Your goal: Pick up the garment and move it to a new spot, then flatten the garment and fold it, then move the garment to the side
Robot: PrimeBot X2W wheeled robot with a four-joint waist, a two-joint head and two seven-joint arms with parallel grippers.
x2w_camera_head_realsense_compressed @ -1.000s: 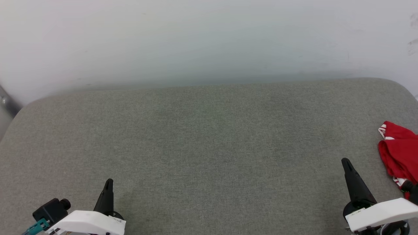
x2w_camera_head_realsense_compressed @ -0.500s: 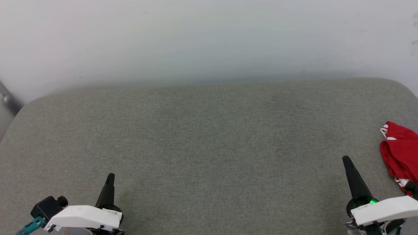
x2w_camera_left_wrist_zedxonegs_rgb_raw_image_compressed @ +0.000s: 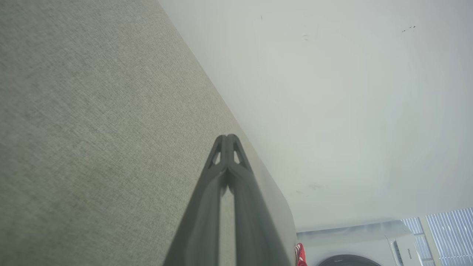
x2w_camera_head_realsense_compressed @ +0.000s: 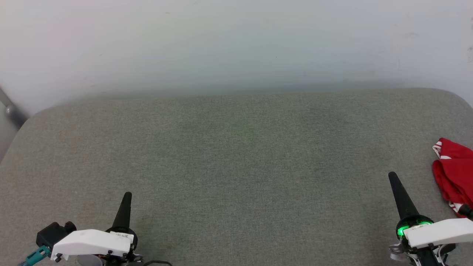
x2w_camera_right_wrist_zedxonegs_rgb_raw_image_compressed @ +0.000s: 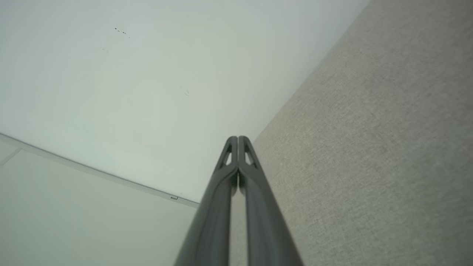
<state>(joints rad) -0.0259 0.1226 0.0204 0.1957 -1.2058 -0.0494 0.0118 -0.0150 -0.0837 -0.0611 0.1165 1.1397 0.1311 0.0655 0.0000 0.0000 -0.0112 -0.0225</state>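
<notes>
Left gripper: Your left gripper (x2w_camera_head_realsense_compressed: 126, 195) sits at the lower left of the head view, a smooth white shell ending in a long, dark, tapered point. In the left wrist view (x2w_camera_left_wrist_zedxonegs_rgb_raw_image_compressed: 227, 137) its jaws are together, tips touching.
Right gripper: Your right gripper (x2w_camera_head_realsense_compressed: 392, 176) sits at the lower right, the same white shell and dark spike, with a green light (x2w_camera_head_realsense_compressed: 409, 225) glowing at its base. In the right wrist view (x2w_camera_right_wrist_zedxonegs_rgb_raw_image_compressed: 237, 137) the jaws are together too, with only a thin slit lower down the matte fingers.
Counter: You are over a grey-green padded counter (x2w_camera_head_realsense_compressed: 236, 162) covered in coarse woven fabric, flat on top with rounded far corners.
Garment: The red T-shirt with red-and-white striped trim (x2w_camera_head_realsense_compressed: 453, 171) lies crumpled in soft folds at the counter's right edge, cut off by the frame. It is just beyond and to the right of your right gripper, and you are not touching it.
Wall: A smooth, pale wall (x2w_camera_head_realsense_compressed: 236, 44) rises behind the counter's far edge.
Beyond: The left wrist view shows a white appliance with a dark round door (x2w_camera_left_wrist_zedxonegs_rgb_raw_image_compressed: 351, 255) past the counter's end.
</notes>
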